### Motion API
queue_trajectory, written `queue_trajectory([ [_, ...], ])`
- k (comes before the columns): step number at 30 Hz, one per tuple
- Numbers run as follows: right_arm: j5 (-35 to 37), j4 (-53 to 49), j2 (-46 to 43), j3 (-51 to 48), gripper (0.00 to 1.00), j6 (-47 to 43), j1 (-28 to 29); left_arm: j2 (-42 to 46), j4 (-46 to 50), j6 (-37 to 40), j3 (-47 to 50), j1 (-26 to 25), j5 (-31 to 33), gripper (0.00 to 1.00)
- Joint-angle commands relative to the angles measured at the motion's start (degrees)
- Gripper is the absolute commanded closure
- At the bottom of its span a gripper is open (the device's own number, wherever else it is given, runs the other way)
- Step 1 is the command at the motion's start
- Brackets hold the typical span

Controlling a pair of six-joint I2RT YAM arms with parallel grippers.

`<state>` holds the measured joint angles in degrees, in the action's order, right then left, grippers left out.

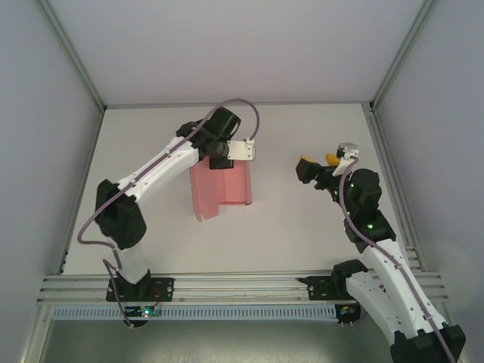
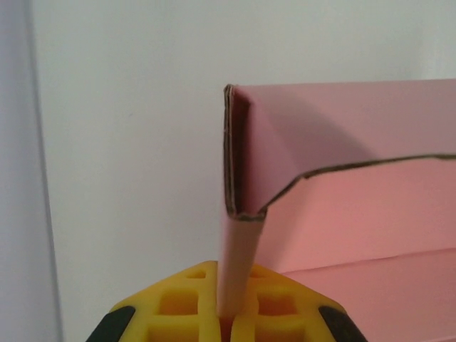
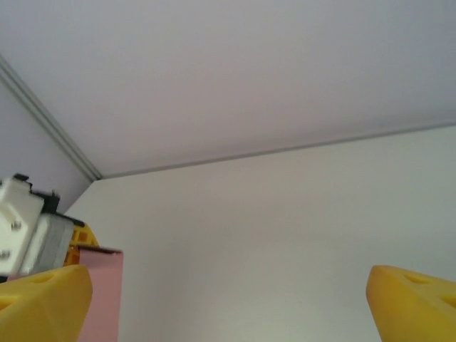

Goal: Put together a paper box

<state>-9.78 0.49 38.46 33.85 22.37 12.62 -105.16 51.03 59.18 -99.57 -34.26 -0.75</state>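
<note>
I'm clenching an edge of the paper box (image 2: 356, 214) between the jaws of the left gripper (image 2: 231, 317), right gripper (image 3: 228, 303) hanging released, jaws spread wide.

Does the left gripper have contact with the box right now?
Touching. The left wrist view shows a strip of the box running down into the left gripper, pinched between its yellow fingers.

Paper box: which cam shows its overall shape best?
Top external: the whole paper box is in frame, a partly folded pink sheet gripped at one edge by the left gripper. Left wrist gives a close-up of one folded corner pinched between the yellow fingers. Right wrist catches a pink sliver at lower left.
</note>
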Motion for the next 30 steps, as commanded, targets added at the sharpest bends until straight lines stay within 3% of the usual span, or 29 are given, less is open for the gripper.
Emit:
queue_trajectory([
  [1,2.0,-3.9,-3.1,-2.1,0.02,1.5,-1.3,-3.9,11.2,22.9,-0.8,-4.4,6.1,1.00],
  [4,2.4,-5.7,-4.8,-2.7,0.02,1.4,-2.3,-6.3,3.0,34.1,3.7,-8.7,13.8,1.00],
  [6,2.6,-6.5,-5.1,-3.0,0.02,1.4,-2.9,-7.6,-0.7,39.8,5.0,-11.0,14.6,1.00],
  [13,1.0,-6.7,-5.3,-4.2,0.02,1.9,-5.0,-10.3,-9.7,54.6,11.8,-18.2,12.0,1.00],
  [19,-0.2,-7.1,-5.3,-4.9,0.02,1.8,-6.6,-7.9,-16.6,59.9,19.1,-21.1,5.0,0.97],
  [23,-0.8,-7.5,-4.8,-5.0,0.02,1.4,-7.3,-7.0,-14.3,53.7,16.0,-21.4,3.6,0.52],
  [24,-1.2,-7.5,-4.6,-4.9,0.02,1.1,-7.3,-6.5,-13.7,51.7,15.0,-21.4,3.3,0.32],
  [25,-1.6,-7.6,-4.3,-4.7,0.02,0.8,-7.4,-5.9,-13.1,50.1,14.3,-21.4,2.8,0.00],
  [30,-3.6,-7.9,-2.7,-3.1,0.02,-1.3,-7.5,0.8,-12.4,41.5,13.0,-21.3,-8.3,0.00],
])
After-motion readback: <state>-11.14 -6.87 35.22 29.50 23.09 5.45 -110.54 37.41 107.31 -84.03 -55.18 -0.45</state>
